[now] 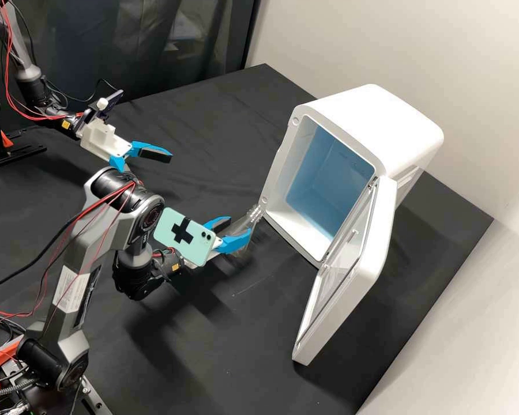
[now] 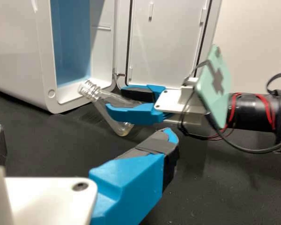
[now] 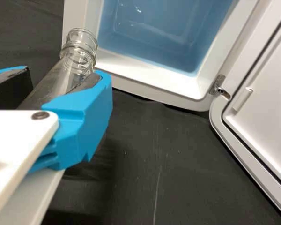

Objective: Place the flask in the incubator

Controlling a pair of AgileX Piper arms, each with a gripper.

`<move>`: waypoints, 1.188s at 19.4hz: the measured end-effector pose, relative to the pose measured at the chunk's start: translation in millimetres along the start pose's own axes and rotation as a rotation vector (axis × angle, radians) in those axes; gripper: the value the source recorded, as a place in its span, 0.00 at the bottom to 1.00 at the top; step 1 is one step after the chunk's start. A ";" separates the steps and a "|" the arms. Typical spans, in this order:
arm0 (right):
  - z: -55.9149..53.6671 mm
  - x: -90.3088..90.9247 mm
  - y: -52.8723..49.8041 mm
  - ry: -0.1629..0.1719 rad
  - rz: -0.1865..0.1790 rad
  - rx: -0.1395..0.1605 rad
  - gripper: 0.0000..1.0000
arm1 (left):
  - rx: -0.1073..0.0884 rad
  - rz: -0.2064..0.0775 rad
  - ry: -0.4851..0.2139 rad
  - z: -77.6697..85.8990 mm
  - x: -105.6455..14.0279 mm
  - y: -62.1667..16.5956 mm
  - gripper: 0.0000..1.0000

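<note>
Near the middle of the high view, the right jaws are clamped on a clear flask [image 1: 251, 218] [image 2: 100, 101] [image 3: 78, 47], with their blue fingers [image 1: 234, 243] [image 2: 131, 112] [image 3: 79, 117] pressed against its sides. The flask is held tilted off the black bench [image 1: 213, 115] [image 2: 234, 187] [image 3: 168, 159]. Its threaded, uncapped neck points at the mouth of the white incubator [image 1: 380, 121] [image 2: 18, 56] [image 3: 145, 84] and sits just beside the lower left corner of the rim, outside the pale blue interior. I cannot tell whether neck and rim touch. The incubator sits at the right of the frame with its opening turned toward the arms. Its door [image 1: 352, 271] [image 2: 164, 42] [image 3: 262, 122] is swung wide open and hangs toward the lower right. A mint-green phone [image 1: 185, 235] [image 2: 214, 86] with a black cross is fixed just behind the right jaws. In the upper left of the high view the left jaws stand apart and hold nothing, their blue fingers [image 1: 154, 152] [image 2: 131, 180] well away from the flask and the incubator.
</note>
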 end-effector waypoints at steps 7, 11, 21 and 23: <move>3.2 -13.8 -0.5 -0.012 -0.022 -0.006 0.00 | -0.028 -0.001 0.004 -1.1 0.0 -0.3 1.00; 0.7 -25.5 -1.2 -0.016 -0.032 -0.008 0.00 | -0.032 -0.001 0.005 -1.3 -0.1 -0.2 1.00; 0.8 -69.1 -4.1 -0.010 -0.099 0.016 0.00 | -0.046 -0.002 0.026 -6.5 -0.7 -0.8 1.00; 0.9 -71.0 -1.8 -0.002 -0.095 0.022 0.00 | -0.047 -0.003 0.026 -6.6 -0.6 -1.0 1.00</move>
